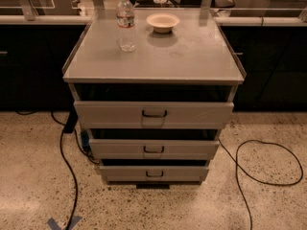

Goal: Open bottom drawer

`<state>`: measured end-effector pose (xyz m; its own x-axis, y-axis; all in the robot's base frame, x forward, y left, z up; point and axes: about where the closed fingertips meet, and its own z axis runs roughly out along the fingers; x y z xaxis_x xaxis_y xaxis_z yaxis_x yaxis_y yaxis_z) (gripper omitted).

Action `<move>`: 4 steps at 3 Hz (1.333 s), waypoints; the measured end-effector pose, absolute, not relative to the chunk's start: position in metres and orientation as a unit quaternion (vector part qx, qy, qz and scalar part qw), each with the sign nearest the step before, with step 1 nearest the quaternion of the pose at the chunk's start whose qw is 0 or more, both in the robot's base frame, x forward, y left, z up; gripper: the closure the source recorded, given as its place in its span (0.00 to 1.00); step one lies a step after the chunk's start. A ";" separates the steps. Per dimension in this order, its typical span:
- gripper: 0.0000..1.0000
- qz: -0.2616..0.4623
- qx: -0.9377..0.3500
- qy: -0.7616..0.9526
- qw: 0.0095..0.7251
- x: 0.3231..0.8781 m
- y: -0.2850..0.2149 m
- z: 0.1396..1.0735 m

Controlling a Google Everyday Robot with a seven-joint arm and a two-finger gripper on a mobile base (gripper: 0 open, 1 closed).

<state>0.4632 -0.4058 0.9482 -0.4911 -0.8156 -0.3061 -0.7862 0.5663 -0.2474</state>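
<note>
Cabinet: a grey three-drawer unit [79, 111] in the middle of the frame, standing on a speckled floor [268, 205].
Task's thing: the bottom drawer [124, 173] is the slimmest front, lowest in the stack, at lower centre of the frame just above the floor.
Handle: a small dark bracket handle [154, 174] at the centre of that front, facing the camera with nothing in front of it.
Drawer state: only the front panel shows and none of the tray inside, so it reads as still closed or nearly so.
Other drawers: the middle drawer [120, 149] is directly above it and the tall top drawer [105, 114] is above that, each with its own handle.
Tabletop: the tabletop [192, 56] carries a water bottle [125, 20] and a bowl [163, 22] near its far edge, well apart from the work.
Floor: a dark cable [67, 171] runs at lower left and a looped cable [261, 169] lies at right, both beside the cabinet.
Gripper: the gripper is nowhere in the frame, so its opening, and whether it holds anything, cannot be told.
Step in hand: judged to be the very start, with the approach to the handle not yet made.
Next move: it calls for a low reach to the lowest handle, not the two above, then a grasp on the bracket and a straight pull toward the camera.
Caution: the handle is small and close to the floor, so alignment needs to be careful.
</note>
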 end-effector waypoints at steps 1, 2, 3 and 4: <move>0.00 -0.081 -0.470 0.858 0.188 0.476 -0.429 0.942; 0.00 -0.081 -0.470 0.858 0.188 0.476 -0.429 0.942; 0.00 -0.090 -0.494 0.845 0.183 0.475 -0.425 0.941; 0.00 -0.141 -0.588 0.778 0.170 0.461 -0.418 0.937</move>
<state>0.4605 -0.4177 0.9366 -0.2507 -0.9630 -0.0988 -0.8674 0.2688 -0.4187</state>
